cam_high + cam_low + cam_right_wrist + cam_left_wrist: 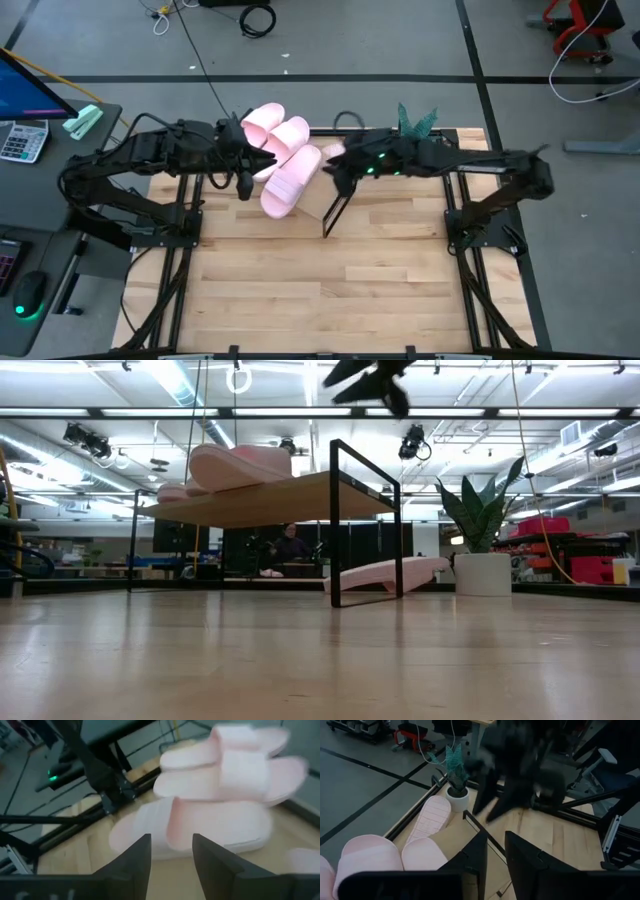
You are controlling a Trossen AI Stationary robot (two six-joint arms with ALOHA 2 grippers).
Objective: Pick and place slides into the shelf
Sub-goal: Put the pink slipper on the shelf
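Filling most of the high view is the slatted table [330,280], with the shelf [315,195] set near its upper middle edge. Three slides [285,160] are lined up on the shelf's top, seen at upper centre in the high view, presumably because they were placed there side by side. A fourth slide [385,573] is left on the table behind the shelf, at centre right in the low view, beside a potted plant [482,530]. The left gripper [243,165] is held over the row's left side with its fingers nearly closed and nothing between them. The right gripper [335,170] is held just right of the row, partly open and also empty, probably placed for the remaining slide.
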